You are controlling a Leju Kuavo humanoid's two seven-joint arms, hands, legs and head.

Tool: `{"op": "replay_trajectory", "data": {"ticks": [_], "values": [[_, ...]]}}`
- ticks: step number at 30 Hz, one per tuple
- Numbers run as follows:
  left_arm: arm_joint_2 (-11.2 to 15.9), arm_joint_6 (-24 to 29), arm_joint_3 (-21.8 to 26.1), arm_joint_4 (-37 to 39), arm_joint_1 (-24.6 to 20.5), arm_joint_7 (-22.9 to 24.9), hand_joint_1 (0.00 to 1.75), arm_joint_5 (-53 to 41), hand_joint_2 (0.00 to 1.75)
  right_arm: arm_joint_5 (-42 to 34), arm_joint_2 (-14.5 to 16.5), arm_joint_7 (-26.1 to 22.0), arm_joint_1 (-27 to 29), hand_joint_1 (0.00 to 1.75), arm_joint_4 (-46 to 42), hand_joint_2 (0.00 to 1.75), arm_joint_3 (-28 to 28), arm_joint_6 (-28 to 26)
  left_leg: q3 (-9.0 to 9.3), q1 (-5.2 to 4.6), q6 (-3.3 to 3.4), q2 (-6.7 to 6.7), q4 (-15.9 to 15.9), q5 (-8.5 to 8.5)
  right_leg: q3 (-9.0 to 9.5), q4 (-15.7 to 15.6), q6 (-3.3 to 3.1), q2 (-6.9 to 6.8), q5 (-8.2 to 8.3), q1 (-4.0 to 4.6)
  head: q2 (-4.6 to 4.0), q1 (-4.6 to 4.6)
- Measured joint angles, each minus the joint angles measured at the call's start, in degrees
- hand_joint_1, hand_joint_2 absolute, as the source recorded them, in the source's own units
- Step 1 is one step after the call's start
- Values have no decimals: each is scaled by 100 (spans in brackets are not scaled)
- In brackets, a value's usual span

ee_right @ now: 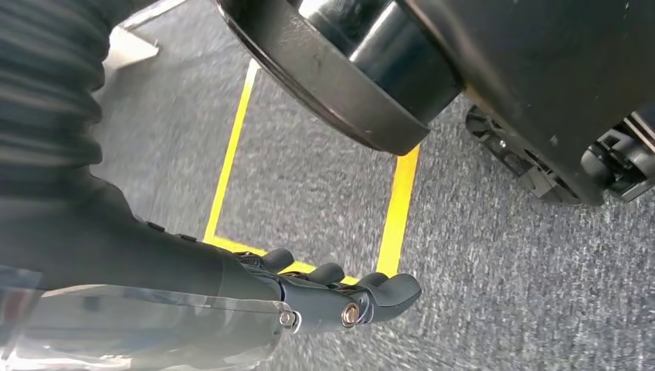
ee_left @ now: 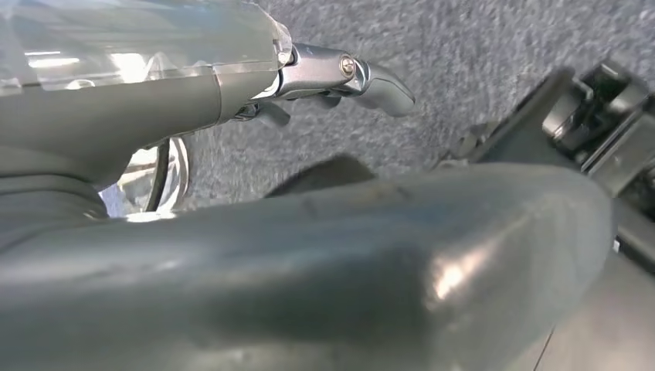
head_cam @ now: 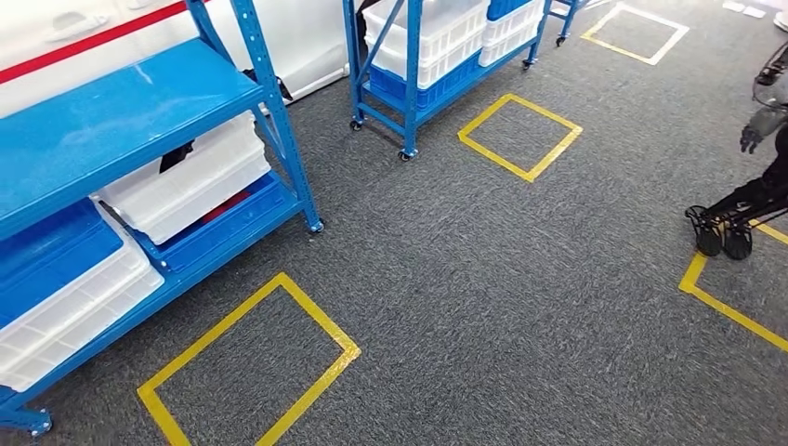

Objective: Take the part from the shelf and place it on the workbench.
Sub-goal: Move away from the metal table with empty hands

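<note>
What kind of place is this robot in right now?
Probably a warehouse or factory test floor: blue steel shelving on casters holding white plastic bins, and yellow tape squares marking spots on grey carpet.

Left hand (ee_left: 340, 77) and right hand (ee_right: 340, 297) hang empty, fingers loosely extended.

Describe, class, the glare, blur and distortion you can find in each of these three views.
Head view: even light, sharp, the blue shelf looks skewed by the wide lens. Left wrist view: left hand close and soft, with glare on its cover. Right wrist view: right hand sharp, the carpet beside it smeared.
</note>
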Motion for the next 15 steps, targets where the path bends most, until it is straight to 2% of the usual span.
{"op": "replay_trajectory", "data": {"ticks": [1, 3, 4, 5, 7, 8, 9, 10, 11, 12, 13, 14, 15], "values": [[1, -4, -4, -1, 6, 0, 0, 8, 0, 4, 0, 1, 3, 0, 0, 175, -4, 0, 173, 1, 12, 44, -324, 192, 36, 0, 9, -72, -28, 2, 0, 0], [1, -6, -5, -1, -4, 2, 0, 31, 0, 14, 0, 4, 15, 0, 1, 175, -8, -1, 574, -59, 85, 327, -1067, 443, 104, 1, 47, -204, -94, 20, 0, 0], [1, -6, -6, -2, -19, 4, 0, 44, 0, 19, -1, 6, 21, 0, 1, 175, -10, -2, 689, -96, 134, 451, -1290, 472, 124, -2, 74, -267, -121, 33, 0, 1], [2, -6, -7, -3, -31, 9, 0, 55, 0, 23, -1, 9, 25, 0, 2, 175, -13, -2, 733, -133, 179, 527, -1384, 440, 137, -10, 103, -332, -144, 47, 0, 1], [4, -6, -10, -4, -38, 20, 0, 67, 0, 29, -1, 14, 14, 0, 0, 175, -17, -3, 750, -138, 239, 412, -1437, 422, 191, -46, 158, -468, -185, 65, 0, 1], [5, -7, -15, -4, -35, 25, 0, 70, 0, 32, -1, 17, 10, 0, -1, 175, -19, -4, 778, -122, 257, 333, -1478, 424, 223, -31, 189, -417, -222, 62, 0, 1], [6, -8, -22, -5, -38, 31, 0, 74, 0, 34, -4, 18, 5, 0, -1, 175, -22, -5, 810, -101, 277, 260, -1519, 432, 206, 71, 216, -285, -294, 56, 0, 1], [4, -9, -30, -7, -52, 38, 0, 81, 0, 36, -8, 18, -2, 0, -1, 175, -28, -4, 840, -75, 297, 188, -1553, 440, 109, 306, 242, -101, -417, 44, 0, 1], [-1, -11, -37, -9, -65, 45, 0, 90, 0, 35, -11, 17, -9, 0, 0, 175, -35, 3, 852, -70, 313, 120, -1566, 442, -61, 657, 261, 101, -568, 29, 0, 2], [-5, -13, -40, -10, -79, 54, 0, 101, 0, 34, -15, 14, -28, 0, 0, 175, -42, 16, 858, -67, 328, 49, -1568, 441, -274, 1061, 273, 211, -716, 25, 0, 1], [-10, -14, -40, -10, -87, 62, 0, 115, 0, 33, -16, 10, -49, 0, 0, 175, -49, 35, 867, -66, 333, -29, -1567, 438, -451, 1399, 284, 260, -802, 25, 0, 1], [-12, -15, -40, -10, -87, 72, 0, 131, 0, 32, -17, 7, -65, 0, 0, 175, -54, 53, 884, -64, 332, -111, -1564, 432, -537, 1561, 291, 282, -777, 30, 0, 1], [-14, -14, -40, -10, -86, 81, 0, 151, 0, 32, -17, 5, -72, 0, 0, 175, -56, 65, 904, -61, 325, -199, -1558, 425, -524, 1515, 294, 296, -636, 34, 0, 1]]}}
